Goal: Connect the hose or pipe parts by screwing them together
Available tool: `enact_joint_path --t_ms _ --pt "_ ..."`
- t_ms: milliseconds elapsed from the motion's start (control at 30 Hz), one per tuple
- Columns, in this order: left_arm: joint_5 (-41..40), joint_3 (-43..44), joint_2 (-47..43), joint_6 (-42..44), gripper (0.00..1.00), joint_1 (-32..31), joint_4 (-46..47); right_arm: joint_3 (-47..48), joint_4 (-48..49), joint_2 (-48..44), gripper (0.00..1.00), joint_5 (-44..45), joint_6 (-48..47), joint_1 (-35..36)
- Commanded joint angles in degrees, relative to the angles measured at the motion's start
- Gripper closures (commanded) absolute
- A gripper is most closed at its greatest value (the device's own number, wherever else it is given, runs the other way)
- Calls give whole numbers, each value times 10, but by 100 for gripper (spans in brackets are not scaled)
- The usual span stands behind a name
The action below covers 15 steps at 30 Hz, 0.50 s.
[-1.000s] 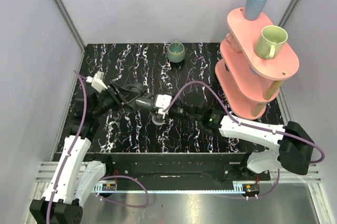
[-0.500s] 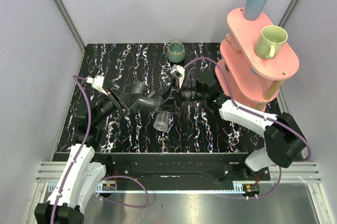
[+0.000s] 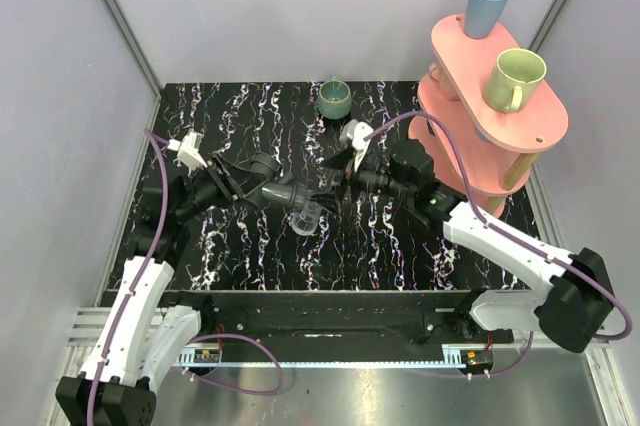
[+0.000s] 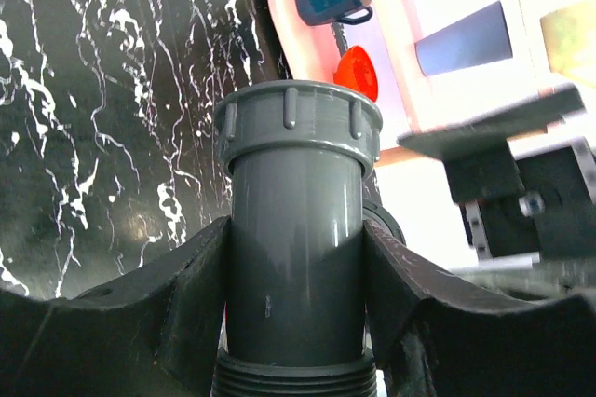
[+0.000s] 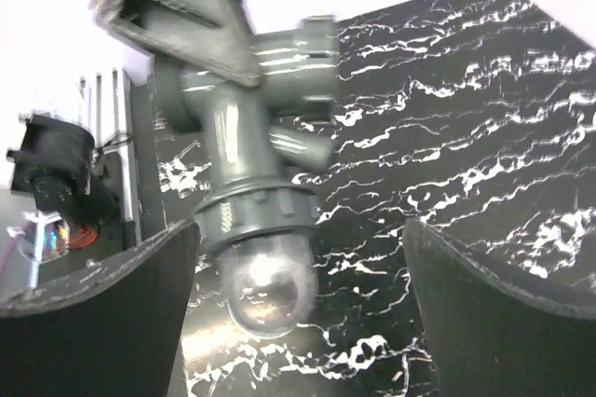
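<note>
The dark grey elbow fitting (image 3: 272, 189) hangs above the table with my left gripper (image 3: 255, 186) shut on its barrel. In the left wrist view the grey barrel (image 4: 296, 220) fills the gap between both fingers (image 4: 186, 294), ribbed collar on top. The clear connector (image 3: 306, 217) sits on the fitting's lower collar. In the right wrist view the clear dome (image 5: 265, 294) pokes out of the grey collar (image 5: 256, 215). My right gripper (image 3: 333, 184) stands wide open just right of the parts. Its fingers (image 5: 93, 313) flank the dome without touching it.
A small green cup (image 3: 334, 98) stands at the back of the black marbled table (image 3: 380, 246). A pink tiered rack (image 3: 470, 161) at the right carries a blue cup (image 3: 488, 4) and a yellow-green mug (image 3: 515, 79), close behind the right arm.
My right gripper has let go of the clear connector, opened wide and drawn back to the right. The left gripper still holds the fitting and has shifted it slightly.
</note>
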Motion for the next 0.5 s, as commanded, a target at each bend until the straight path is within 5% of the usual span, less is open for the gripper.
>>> enact_joint_path --t_ms 0,133,467 --pt "-22 49 12 -72 100 -2 -43 7 -52 -51 0 95 -247 92" --pt "-8 69 34 -95 100 -2 -64 -27 -32 -66 0 118 -361 142" --pt "-7 86 32 -108 100 -2 -83 4 -89 -20 1 170 -409 186"
